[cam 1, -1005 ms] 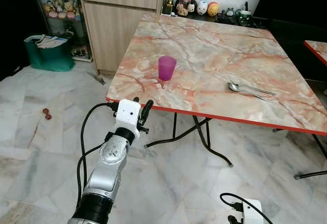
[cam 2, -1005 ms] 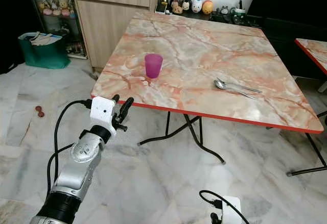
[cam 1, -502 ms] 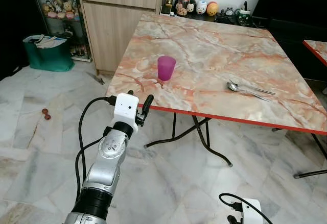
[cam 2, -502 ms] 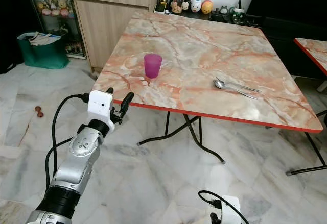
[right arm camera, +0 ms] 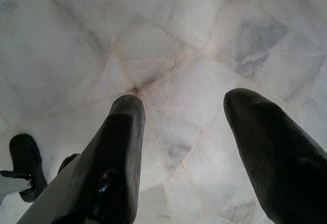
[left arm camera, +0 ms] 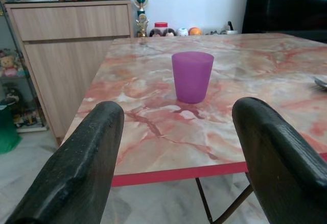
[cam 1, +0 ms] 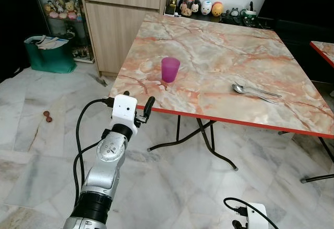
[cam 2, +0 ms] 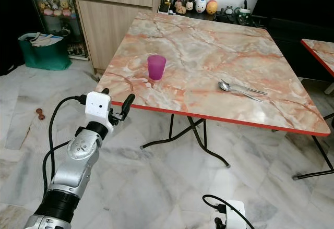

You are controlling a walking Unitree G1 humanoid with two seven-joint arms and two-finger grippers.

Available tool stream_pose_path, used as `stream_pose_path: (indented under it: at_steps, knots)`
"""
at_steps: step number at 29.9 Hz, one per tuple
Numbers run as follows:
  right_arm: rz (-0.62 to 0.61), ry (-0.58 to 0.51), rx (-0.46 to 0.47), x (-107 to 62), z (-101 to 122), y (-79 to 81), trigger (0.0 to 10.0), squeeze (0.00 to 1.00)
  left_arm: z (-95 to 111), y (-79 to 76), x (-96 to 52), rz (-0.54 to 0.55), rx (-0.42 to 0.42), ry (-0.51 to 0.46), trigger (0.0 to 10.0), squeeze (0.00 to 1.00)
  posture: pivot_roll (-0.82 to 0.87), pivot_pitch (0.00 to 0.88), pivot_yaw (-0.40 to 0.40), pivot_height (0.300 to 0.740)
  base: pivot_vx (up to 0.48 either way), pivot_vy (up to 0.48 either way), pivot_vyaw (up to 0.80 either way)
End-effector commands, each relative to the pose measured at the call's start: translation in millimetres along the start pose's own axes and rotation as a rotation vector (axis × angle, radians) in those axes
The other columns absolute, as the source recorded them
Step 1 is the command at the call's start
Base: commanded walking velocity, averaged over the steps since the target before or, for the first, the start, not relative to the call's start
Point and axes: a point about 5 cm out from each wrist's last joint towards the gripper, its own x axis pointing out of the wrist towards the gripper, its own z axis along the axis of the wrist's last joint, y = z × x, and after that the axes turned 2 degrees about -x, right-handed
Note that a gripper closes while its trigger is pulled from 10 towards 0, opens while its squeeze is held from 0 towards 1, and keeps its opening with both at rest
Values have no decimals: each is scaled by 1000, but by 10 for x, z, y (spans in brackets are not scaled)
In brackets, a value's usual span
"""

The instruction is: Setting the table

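Cup (cam 1: 170, 69) is the target — purple, upright, near the table's (cam 1: 219, 51) left front corner. Left gripper (cam 1: 136, 108) hovers just short of that red table edge, fingers spread wide with nothing between them, lined up on it in the wrist view. This looks like the approach step; next it needs to reach forward over the edge and close around the cup. Spoon and fork lie close together, toward the right. Right gripper (right arm camera: 184, 147) hangs idle over the floor, fingers apart.

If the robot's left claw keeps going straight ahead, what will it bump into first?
Probably the purple cup. The left gripper, fingers open, sits just short of the table edge and points across the top at the cup, though its height over the edge is hard to judge.
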Motion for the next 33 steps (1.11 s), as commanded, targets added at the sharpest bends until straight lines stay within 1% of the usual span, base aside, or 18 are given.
stream_pose_path:
  at_steps: [1, 8, 15, 21, 28, 31, 33]
  knots:
    - [-6, 2, -5, 1, 15, -35, 10000, 0, 129, -8, 53, -11, -6, -50, 10000, 0, 207, 0, -102, 707, 382, 0, 0]
    - [-5, 6, -6, 1, 12, -31, 10000, 0, 142, -10, 62, -13, -6, -54, 10000, 0, 205, 0, -100, 707, 383, 0, 0]
    - [1, -1, -31, 1, 19, -30, 10000, 0, 155, -29, 56, -31, 1, -60, 10000, 0, 207, 0, -102, 707, 384, 0, 0]
    - [-31, 37, -25, -2, -31, -39, 10000, 0, 159, -13, 57, -31, 5, -63, 10000, 0, 203, 0, -101, 707, 382, 0, 0]
    - [-56, 67, 3, -6, -73, -39, 10000, 0, 202, -18, 98, -43, 2, -77, 10000, 0, 187, 0, -87, 707, 381, 0, 0]
    - [-58, 67, 5, -6, -72, -39, 10000, 0, 212, -13, 108, -43, 4, -79, 10000, 0, 186, 0, -86, 707, 382, 0, 0]
    - [-55, 57, 29, -5, -65, -32, 10000, 0, 219, -6, 113, -42, 5, -79, 10000, 0, 189, 0, -85, 707, 384, 0, 0]
